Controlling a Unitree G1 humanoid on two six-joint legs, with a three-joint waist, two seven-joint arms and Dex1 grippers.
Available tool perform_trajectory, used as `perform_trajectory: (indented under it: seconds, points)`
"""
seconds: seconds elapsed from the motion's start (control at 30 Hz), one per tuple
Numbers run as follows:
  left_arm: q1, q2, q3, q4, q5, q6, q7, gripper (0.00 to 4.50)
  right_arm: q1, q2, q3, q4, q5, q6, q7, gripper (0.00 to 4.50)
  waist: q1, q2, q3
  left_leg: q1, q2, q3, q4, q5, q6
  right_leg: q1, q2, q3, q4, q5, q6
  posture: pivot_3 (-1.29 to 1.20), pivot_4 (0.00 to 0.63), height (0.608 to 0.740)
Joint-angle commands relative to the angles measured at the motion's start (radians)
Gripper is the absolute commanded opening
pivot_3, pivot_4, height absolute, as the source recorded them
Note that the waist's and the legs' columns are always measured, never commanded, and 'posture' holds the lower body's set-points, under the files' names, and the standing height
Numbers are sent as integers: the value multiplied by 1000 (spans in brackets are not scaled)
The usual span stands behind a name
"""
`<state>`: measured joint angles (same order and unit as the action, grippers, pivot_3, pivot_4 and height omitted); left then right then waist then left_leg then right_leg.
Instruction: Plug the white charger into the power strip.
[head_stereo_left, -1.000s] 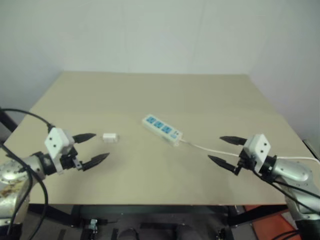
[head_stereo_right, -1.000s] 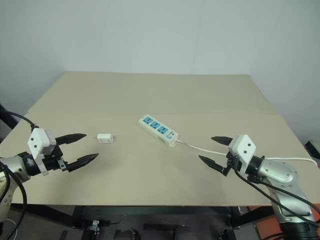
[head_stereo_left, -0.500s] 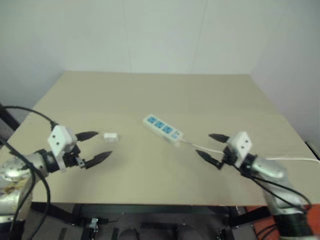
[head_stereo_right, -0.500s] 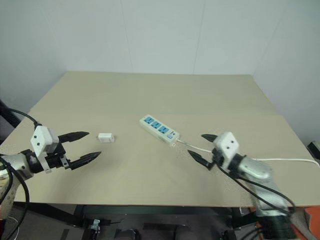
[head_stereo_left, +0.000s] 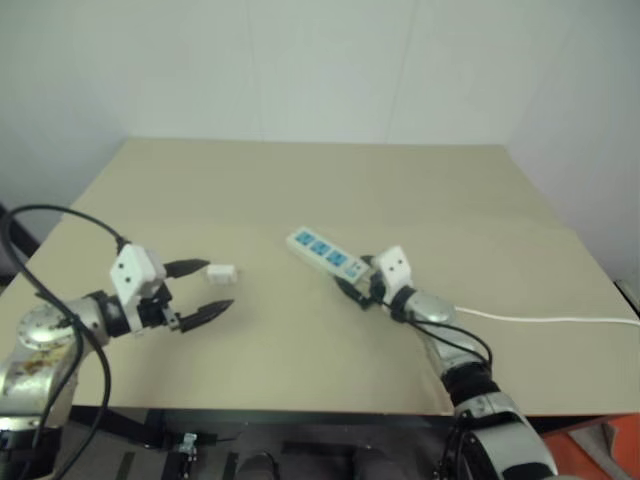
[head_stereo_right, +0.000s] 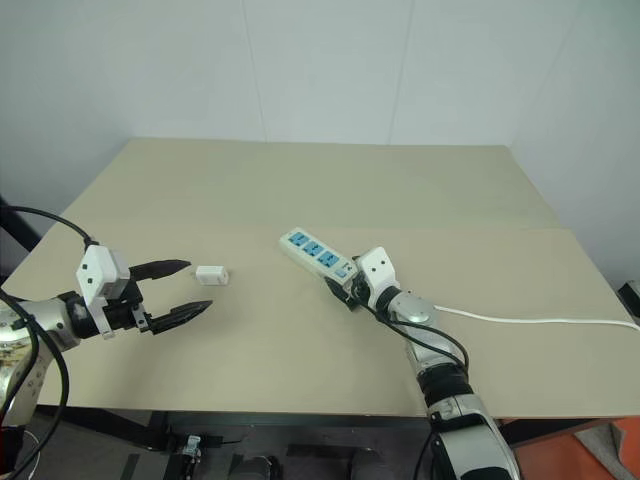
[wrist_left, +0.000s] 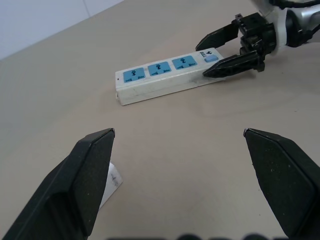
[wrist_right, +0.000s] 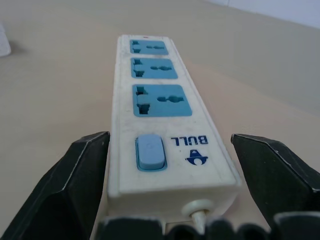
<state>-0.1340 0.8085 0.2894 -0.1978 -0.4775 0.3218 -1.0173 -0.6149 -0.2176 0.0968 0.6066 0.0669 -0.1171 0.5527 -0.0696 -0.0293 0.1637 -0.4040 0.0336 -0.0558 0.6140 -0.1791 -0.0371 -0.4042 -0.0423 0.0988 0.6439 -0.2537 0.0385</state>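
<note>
The power strip (head_stereo_left: 325, 256) lies slantwise at mid-table, a white bar with three blue sockets and a small switch (wrist_right: 149, 152) at its near end. My right gripper (head_stereo_right: 345, 285) stands open with one finger on each side of that switch end (wrist_right: 170, 136); nothing is gripped. It is also visible at the strip's end in the left wrist view (wrist_left: 201, 60). The white charger (head_stereo_left: 221, 272) rests on the table to the strip's left. My left gripper (head_stereo_left: 218, 285) is open and empty just short of the charger. One finger (wrist_left: 85, 185) partly covers the charger (wrist_left: 113, 181).
The thin white cord (head_stereo_right: 530, 320) runs from the strip's switch end across the tan table (head_stereo_right: 330, 190) to its right edge. A pale wall stands behind the table. The table's front edge (head_stereo_right: 260, 410) is close below both arms.
My right gripper has swung left and forward, from the table's right side to the strip's switch end. The left gripper has stayed open beside the charger.
</note>
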Motion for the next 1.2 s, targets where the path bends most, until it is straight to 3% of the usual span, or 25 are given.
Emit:
perform_trajectory:
  seconds: [0.03,0.43,0.53,0.63,0.77,0.9,1.0,1.2]
  points:
    - [-13,3,8,13,-6,-39,-17,4500,-48,2,-14,76,-3,-82,23,4473,-1,0,0,0,0,0,0,0,0,0,0,0,0,0,0,0,150,740]
    - [7,-7,5,16,-2,-68,-30,4500,-193,64,-9,388,-29,-162,93,4473,-27,0,0,5,1,0,0,0,0,2,2,0,3,0,0,0,150,740]
    - [10,-8,6,13,-2,-70,-29,4500,-199,72,-18,411,-27,-175,109,3567,-33,0,0,6,1,0,1,0,0,3,2,1,4,0,0,0,150,740]
    - [19,-6,8,8,-4,-71,-28,4500,-188,71,-25,398,-24,-195,128,3437,-34,0,0,6,2,0,0,0,0,3,3,1,4,0,0,0,150,740]
    - [22,-2,11,10,-6,-71,-30,4500,-129,57,-41,243,21,-198,197,3437,-30,0,0,5,2,-1,0,0,0,2,3,1,4,0,0,0,150,740]
    - [9,15,14,34,-5,-76,-52,4500,37,-11,-26,-152,131,-98,347,3437,-26,1,1,2,2,-1,-1,0,0,0,3,1,3,0,0,0,150,740]
    - [-12,34,7,66,2,-87,-82,4500,125,-78,-9,-342,187,-21,441,3437,-23,2,2,0,1,-1,-1,0,0,-2,2,1,3,0,0,0,150,740]
    - [-110,81,-42,176,31,-130,-168,4500,183,-172,28,-407,242,1,622,3437,-22,2,2,5,2,0,0,0,0,1,3,0,3,-4,6,0,150,740]
